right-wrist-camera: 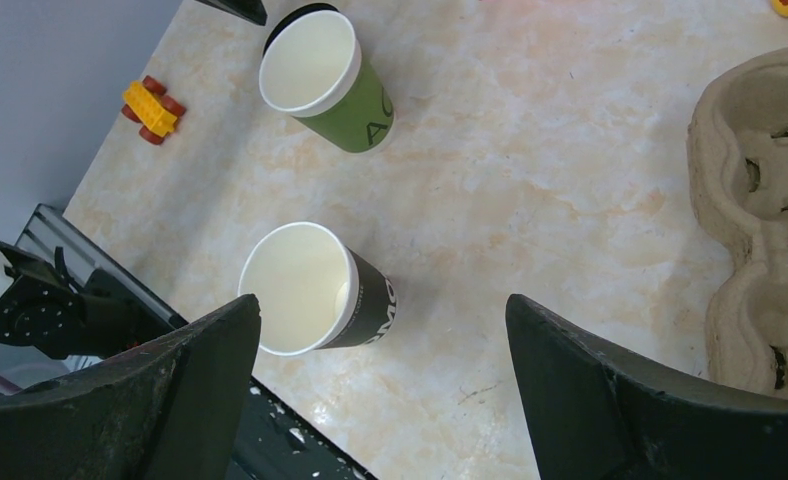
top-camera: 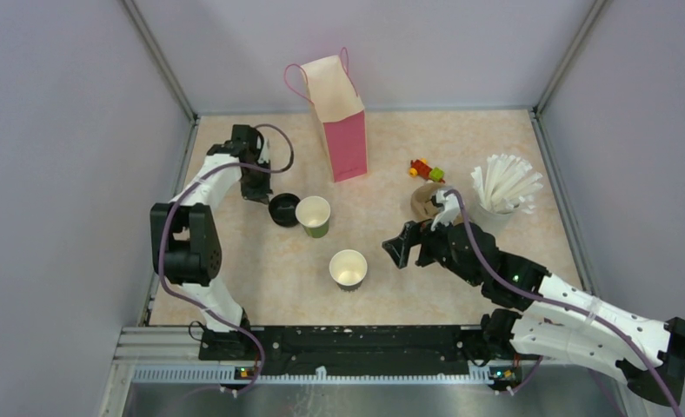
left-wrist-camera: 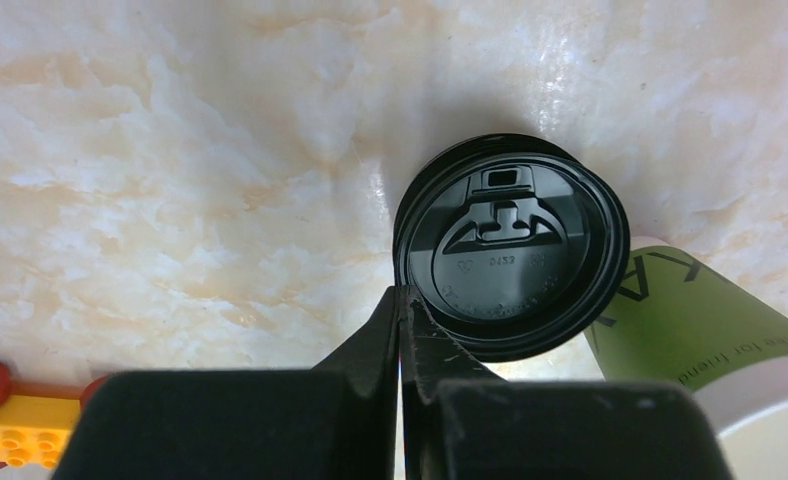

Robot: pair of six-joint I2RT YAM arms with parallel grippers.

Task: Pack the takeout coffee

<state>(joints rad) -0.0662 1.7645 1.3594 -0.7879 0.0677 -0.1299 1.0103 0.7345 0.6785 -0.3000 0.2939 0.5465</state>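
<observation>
Left pincer (left-wrist-camera: 402, 330) closed, tips meeting at black lid's (left-wrist-camera: 510, 258) rim (green cup (top-camera: 313, 215) beside), right pincer (right-wrist-camera: 380, 390) spread wide in the air to the right of open black cup (right-wrist-camera: 315, 288), near surface's (top-camera: 461, 156) front edge.

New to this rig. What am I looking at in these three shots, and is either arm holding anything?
Two robot arms are bolted at the near table edge. The overhead view sits above and behind them; the other two come from cameras on each wrist.

On the table: a pink paper bag, a green cup, a dark cup, both open and empty, a loose black lid, a pulp cup carrier, a cup of white straws and toy bricks.

The left gripper is closed with its tips at the lid's rim; whether it pinches the rim is unclear. The right gripper is open, holding nothing, in the air to the right of the dark cup.
</observation>
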